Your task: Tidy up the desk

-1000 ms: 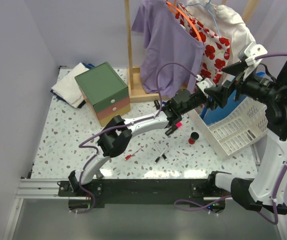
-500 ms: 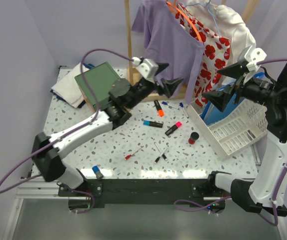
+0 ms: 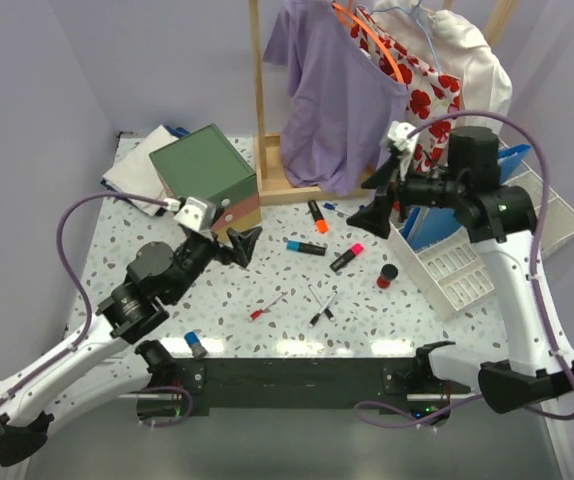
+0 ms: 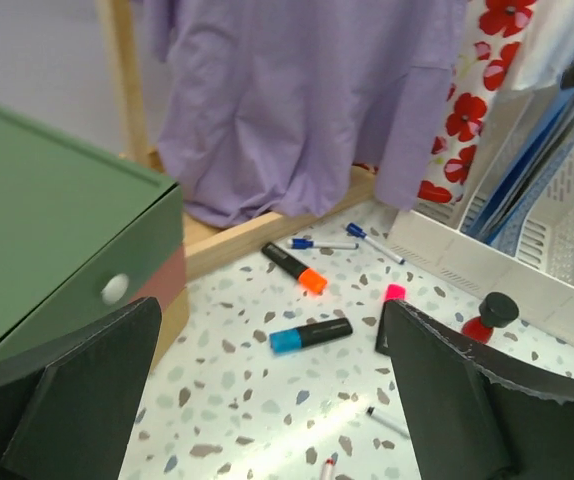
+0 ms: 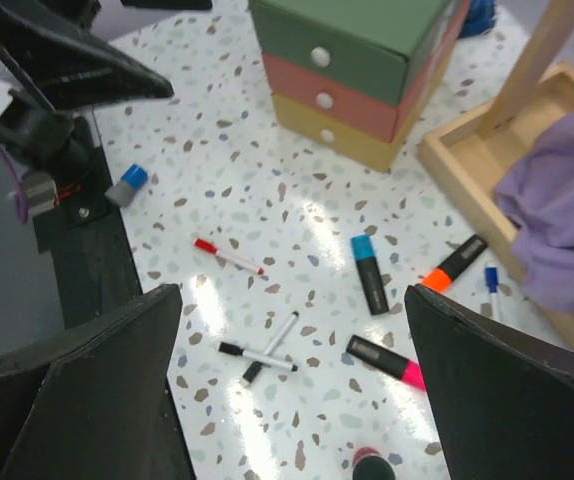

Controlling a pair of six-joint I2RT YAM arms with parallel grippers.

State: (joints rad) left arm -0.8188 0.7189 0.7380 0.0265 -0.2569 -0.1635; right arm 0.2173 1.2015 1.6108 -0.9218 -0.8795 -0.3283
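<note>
Both arms have moved in the last second. The left gripper (image 3: 248, 246) drew back near-left beside the green drawer box (image 3: 205, 172), and the right gripper (image 3: 370, 203) swung left over the desk (image 3: 387, 320). Each claw gapes wide and empty. The orange highlighter (image 3: 316, 215) and blue highlighter (image 3: 305, 247) lie loose at mid-desk, so sorting has yet to begin.

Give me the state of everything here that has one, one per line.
left gripper, open, empty.
right gripper, open, empty.
drawer box, all three drawers shut.
orange highlighter, capped, lying flat.
blue highlighter, capped, lying flat.
pink highlighter, capped, lying flat.
purple shirt, hanging.
file tray, holding blue folders.
</note>
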